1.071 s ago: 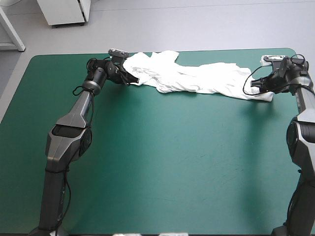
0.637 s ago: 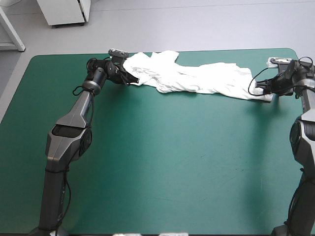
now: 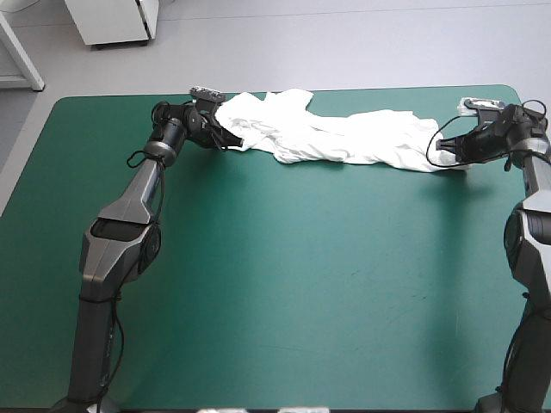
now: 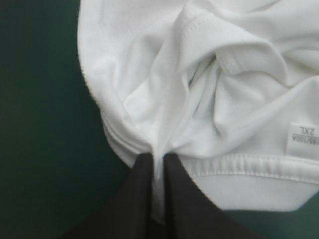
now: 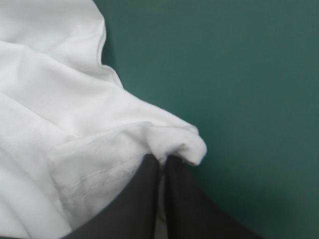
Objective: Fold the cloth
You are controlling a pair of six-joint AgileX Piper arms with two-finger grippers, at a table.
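The white T-shirt (image 3: 344, 136) lies stretched in a crumpled band along the table's far edge. My left gripper (image 3: 225, 136) pinches its left end; in the left wrist view the black fingers (image 4: 139, 194) meet on a bunched fold of the T-shirt (image 4: 199, 89), near a hem with a size label. My right gripper (image 3: 448, 155) holds the right end low over the teal-green cover; the right wrist view shows its fingers (image 5: 144, 199) all but shut on a puckered corner of the T-shirt (image 5: 60, 119).
Bare teal-green cover (image 3: 301, 275) stretches from the shirt to the near edge. The table's far edge (image 3: 284, 90) runs just behind the shirt. A white cabinet (image 3: 112, 21) stands on the floor beyond the far left corner.
My right gripper has shifted slightly left onto the shirt's right corner and has shut on it; earlier its fingers stood open. The left arm and its grip have not moved.
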